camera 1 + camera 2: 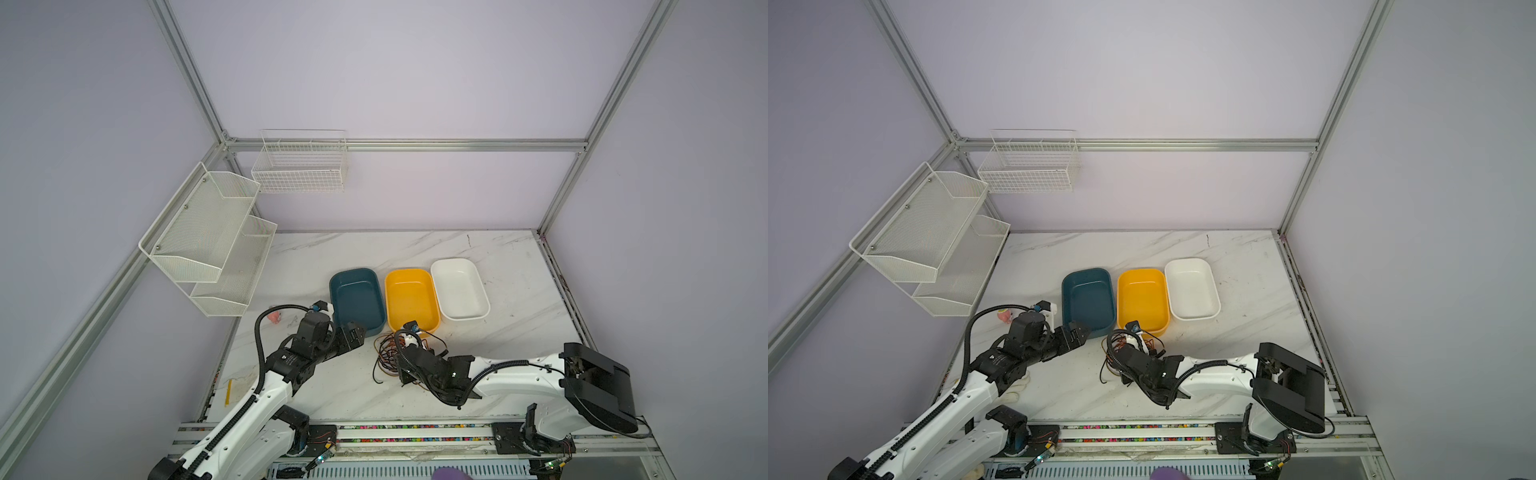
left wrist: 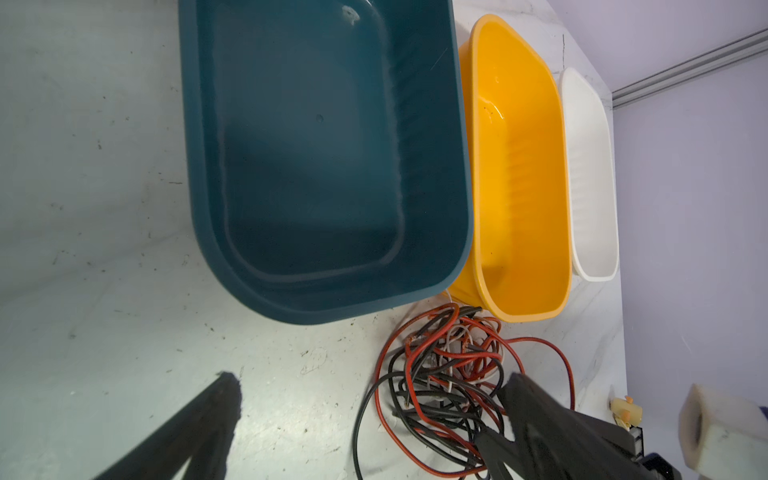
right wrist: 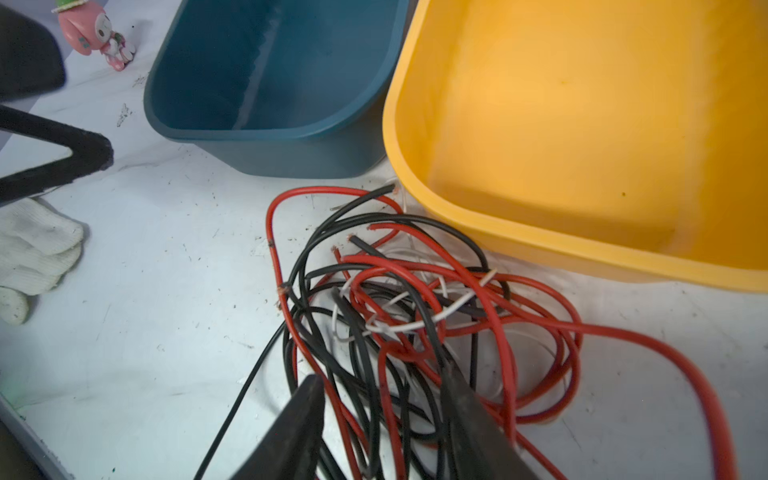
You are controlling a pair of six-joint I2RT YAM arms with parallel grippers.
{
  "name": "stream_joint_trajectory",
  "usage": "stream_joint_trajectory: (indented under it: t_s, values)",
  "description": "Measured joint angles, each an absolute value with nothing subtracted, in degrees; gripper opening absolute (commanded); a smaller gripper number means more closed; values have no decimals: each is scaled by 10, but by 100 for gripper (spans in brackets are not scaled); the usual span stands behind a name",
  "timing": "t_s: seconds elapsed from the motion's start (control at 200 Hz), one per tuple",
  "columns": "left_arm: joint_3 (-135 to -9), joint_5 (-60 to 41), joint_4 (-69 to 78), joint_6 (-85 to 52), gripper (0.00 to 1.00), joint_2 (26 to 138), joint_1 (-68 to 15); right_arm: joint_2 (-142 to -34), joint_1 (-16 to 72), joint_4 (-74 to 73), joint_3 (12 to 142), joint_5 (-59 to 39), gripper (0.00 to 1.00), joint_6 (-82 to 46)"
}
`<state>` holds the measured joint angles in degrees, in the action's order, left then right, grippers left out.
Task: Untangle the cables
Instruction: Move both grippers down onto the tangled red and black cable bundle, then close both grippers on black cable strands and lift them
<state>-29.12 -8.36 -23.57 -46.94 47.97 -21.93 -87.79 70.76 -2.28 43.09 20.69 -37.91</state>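
Observation:
The cables [image 3: 395,299] are one tangled heap of red, black and thin white strands on the marble table. They lie just in front of the blue and yellow bins, also seen in both top views [image 1: 384,353] [image 1: 1111,353]. My right gripper [image 3: 380,374] is down in the heap. Its jaws stand apart with several black and red strands running between them, none visibly pinched. My left gripper [image 2: 372,378] is wide open and holds nothing, low over the table beside the blue bin. One of its fingers [image 2: 523,399] overlaps the edge of the cables [image 2: 440,365].
A blue bin [image 1: 353,271], a yellow bin [image 1: 407,271] and a white bin [image 1: 453,261] stand in a row behind the cables. A pink figurine [image 3: 99,33] and a white glove [image 3: 37,249] lie at the left. Wire racks [image 1: 208,241] hang on the left wall.

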Motion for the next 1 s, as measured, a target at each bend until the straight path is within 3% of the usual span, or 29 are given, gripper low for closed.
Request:
stream_joint_trajectory:
  t_s: [0.565, 0.9, 1.0]
  values:
    - [-282, -91, -176, -491, 99, 547, -254, -880, 668, -103, 380, 115, 27, -368]
    - [-274, -99, -137, -501, 100, 568, -283, -855, 659, -119, 366, 62, 0, -353]
    - [-265, -101, -126, -505, 99, 569, -286, -833, 659, -121, 363, 49, 0, -345]
